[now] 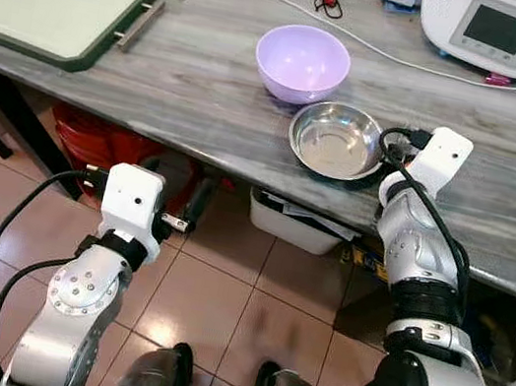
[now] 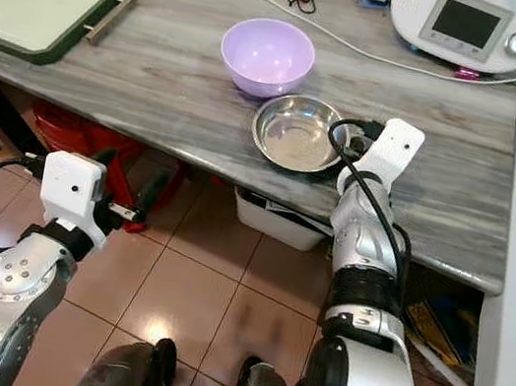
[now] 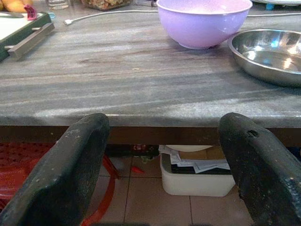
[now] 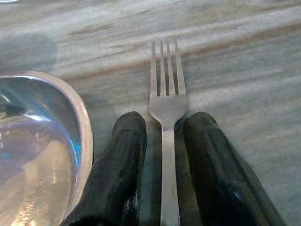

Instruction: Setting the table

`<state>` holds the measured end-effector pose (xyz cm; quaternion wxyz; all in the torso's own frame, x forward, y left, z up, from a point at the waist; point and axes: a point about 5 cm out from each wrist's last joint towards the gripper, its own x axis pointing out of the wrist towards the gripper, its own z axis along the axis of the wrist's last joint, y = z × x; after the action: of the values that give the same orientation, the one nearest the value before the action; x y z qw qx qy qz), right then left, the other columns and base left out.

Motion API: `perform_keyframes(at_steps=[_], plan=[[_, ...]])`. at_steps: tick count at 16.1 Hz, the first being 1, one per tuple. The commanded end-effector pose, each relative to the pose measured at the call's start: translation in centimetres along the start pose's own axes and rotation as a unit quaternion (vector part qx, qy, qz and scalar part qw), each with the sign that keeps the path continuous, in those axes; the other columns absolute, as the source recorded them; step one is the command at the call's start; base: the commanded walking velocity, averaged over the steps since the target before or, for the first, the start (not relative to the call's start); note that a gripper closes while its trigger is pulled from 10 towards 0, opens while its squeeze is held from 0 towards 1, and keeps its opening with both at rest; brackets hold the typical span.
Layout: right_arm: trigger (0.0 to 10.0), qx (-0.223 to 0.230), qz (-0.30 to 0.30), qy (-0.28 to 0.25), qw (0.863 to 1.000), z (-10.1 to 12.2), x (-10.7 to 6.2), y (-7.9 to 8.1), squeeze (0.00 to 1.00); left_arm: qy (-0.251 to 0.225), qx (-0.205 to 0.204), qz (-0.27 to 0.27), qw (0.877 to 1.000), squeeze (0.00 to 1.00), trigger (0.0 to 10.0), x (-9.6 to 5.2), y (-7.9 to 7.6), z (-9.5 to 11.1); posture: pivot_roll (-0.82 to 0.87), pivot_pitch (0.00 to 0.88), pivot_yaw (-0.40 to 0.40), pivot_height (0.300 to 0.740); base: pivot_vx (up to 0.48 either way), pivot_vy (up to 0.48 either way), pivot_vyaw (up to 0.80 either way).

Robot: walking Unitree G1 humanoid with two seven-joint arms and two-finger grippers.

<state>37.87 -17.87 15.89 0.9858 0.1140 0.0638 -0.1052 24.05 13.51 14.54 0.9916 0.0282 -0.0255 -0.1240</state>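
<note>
1. While the right gripper [image 4: 162, 155] is resting low over the worktop [image 1: 207, 84] at centre right of the left eye view, its jaws are standing narrow on either side of a fork [image 4: 166, 101], not gripping the handle between them

2. Lying straight along the line of the jaws, the fork is pointing its tines away from the wrist, toward the upper middle of the right wrist picture; its long axis is running parallel to the two black fingers [image 4: 120, 174], so any gripping move looks to be a matter of closing the jaws rather than turning

3. Sitting just beside the fork, at the left edge of the right wrist picture, the steel bowl [image 1: 335, 141] is nearly touching the nearer finger; the lilac bowl [image 1: 301, 61] is standing just behind the steel one, toward the upper middle of the left eye view

4. Hanging below the worktop edge at lower left of the left eye view, the left gripper [image 3: 164, 160] is holding its jaws wide and empty, looking across the worktop toward both bowls, well apart from the fork

5. Judging by this, the right arm is by far the nearer one to the fork, and the gap to the steel rim is looking tight
</note>
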Motion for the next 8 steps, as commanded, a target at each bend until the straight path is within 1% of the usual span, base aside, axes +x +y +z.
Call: perform_keyframes(at_steps=[1, 4, 6, 7, 8], plan=[[10.0, -0.013, -0.006, 0.016, 1.000, -0.9, -0.2, -0.7, 1.00, 0.001, 0.001, 0.000, 1.000, 0.00, 10.0, 0.0, -0.1, 0.0, 0.05, 0.236, 0.020, 0.740, 0.000, 0.000, 0.00], [10.0, -0.029, -0.014, -0.009, 0.999, -0.1, -0.3, -1.1, 1.00, -0.004, 0.001, 0.000, 1.000, 0.00, 10.0, 0.2, -0.1, 0.2, 0.05, 0.228, 0.020, 0.740, 0.000, 0.000, 0.00], [10.0, -0.033, -0.016, -0.013, 0.999, 0.0, -0.4, -1.2, 1.00, -0.006, 0.000, 0.000, 1.000, 0.00, 10.0, 0.3, -0.1, 0.2, 0.05, 0.225, 0.020, 0.740, 0.000, 0.000, 0.00], [10.0, -0.039, -0.015, -0.021, 0.999, 0.2, -0.5, -1.3, 0.69, -0.007, 0.000, 0.000, 1.000, 0.00, 10.0, 0.3, -0.1, 0.2, 0.05, 0.224, 0.018, 0.740, 0.000, 0.000, 0.00], [10.0, -0.043, -0.013, -0.032, 0.998, 0.4, -0.6, -1.3, 0.06, -0.008, -0.001, 0.001, 1.000, 0.00, 10.0, 0.3, -0.1, 0.3, 0.05, 0.223, 0.017, 0.740, 0.000, 0.000, 0.00]])
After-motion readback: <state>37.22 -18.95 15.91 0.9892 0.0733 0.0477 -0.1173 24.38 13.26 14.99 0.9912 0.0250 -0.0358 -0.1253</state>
